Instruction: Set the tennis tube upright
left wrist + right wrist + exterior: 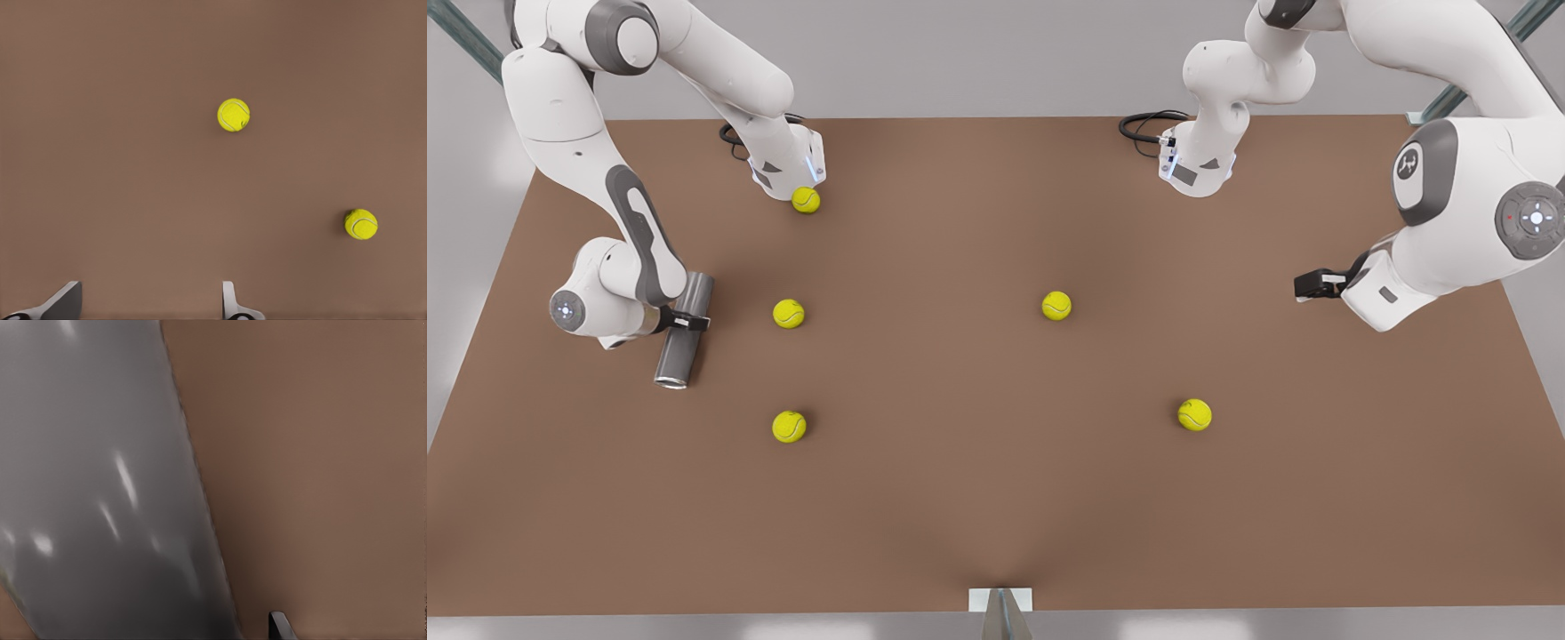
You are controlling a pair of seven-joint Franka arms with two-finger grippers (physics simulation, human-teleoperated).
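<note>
1. The tennis tube (pixel 684 331) lies on its side on the brown table (pixel 996 498), near the edge at the front view's left, with its hollow end towards the near edge of the table.
2. The right gripper (pixel 687 319) reaches in from the front view's left and sits across the middle of the tube, its jaws set around the grey body; whether they press on it I cannot tell.
3. In the right wrist view the tube (pixel 100 487) runs close under the camera as a shiny grey wall, with one dark fingertip (pixel 280 627) beside it over the table.
4. The left gripper (pixel 1303 285) waits above the table at the front view's right, well apart from the tube.
5. In the left wrist view its jaws stand wide, with nothing between the two fingers (pixel 232 303), and two tennis balls (pixel 233 115) lie on the table beyond.
6. Five yellow balls are scattered on the table in the front view, one just beside the tube's side.
</note>
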